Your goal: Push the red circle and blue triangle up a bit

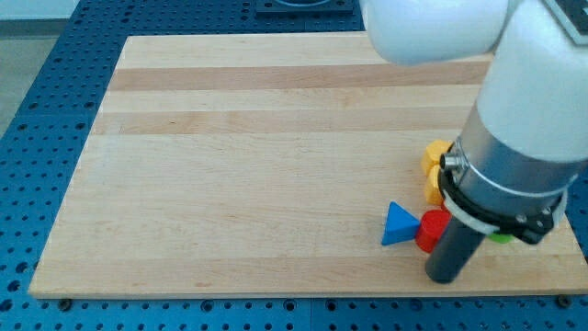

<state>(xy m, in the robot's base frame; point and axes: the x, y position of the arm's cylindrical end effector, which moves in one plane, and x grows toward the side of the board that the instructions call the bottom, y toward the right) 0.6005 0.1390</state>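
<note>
Camera view: near the surface's [230,138] bottom right we see the blue triangle [399,225] touching the red circle [432,230] on its right. Our tip [447,274] sits just below the circle — no fingers here, only the rod. Yellow blocks [435,165] lie above; a green block [501,237] peeks out, mostly hidden by the arm

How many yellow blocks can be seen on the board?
2 for certain: two yellow blocks at the view's right, above the red circle, the lower one partly behind the arm. More may be hidden there.
</note>
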